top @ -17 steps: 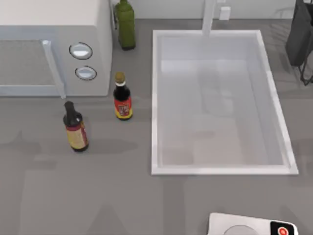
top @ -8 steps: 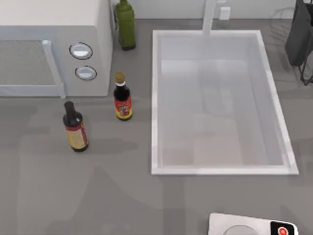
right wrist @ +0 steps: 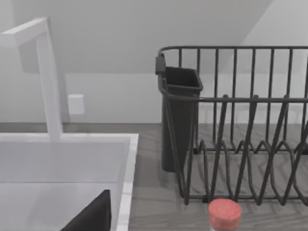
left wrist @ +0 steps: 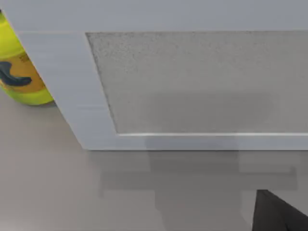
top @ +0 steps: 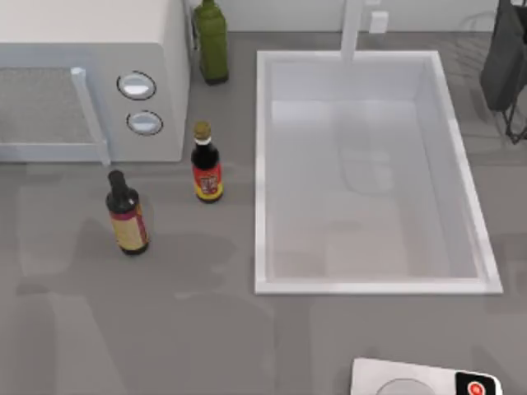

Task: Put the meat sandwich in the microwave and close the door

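The white microwave [top: 90, 33] stands at the back left of the counter, with two silver knobs [top: 137, 85]. Its door [top: 41, 107], with a grey mesh window and a white bar handle [top: 90, 115], lies flat against the box. In the left wrist view the door [left wrist: 202, 82] is seen close up, and a dark part of my left gripper [left wrist: 276, 214] shows in the corner. A dark part of my right gripper [right wrist: 91, 216] shows over the sink in the right wrist view. The meat sandwich is hidden.
Two sauce bottles [top: 128, 216] [top: 206, 164] stand in front of the microwave, and a green bottle [top: 211, 41] stands beside it. A white sink [top: 260, 164] with a faucet [right wrist: 48, 77] takes up the middle right. A dish rack [right wrist: 240, 125] is at the back right. A white scale [top: 420, 380] lies at the front right.
Only the faint shadows on the counter have shifted. The microwave, bottles and scale stay where they were.
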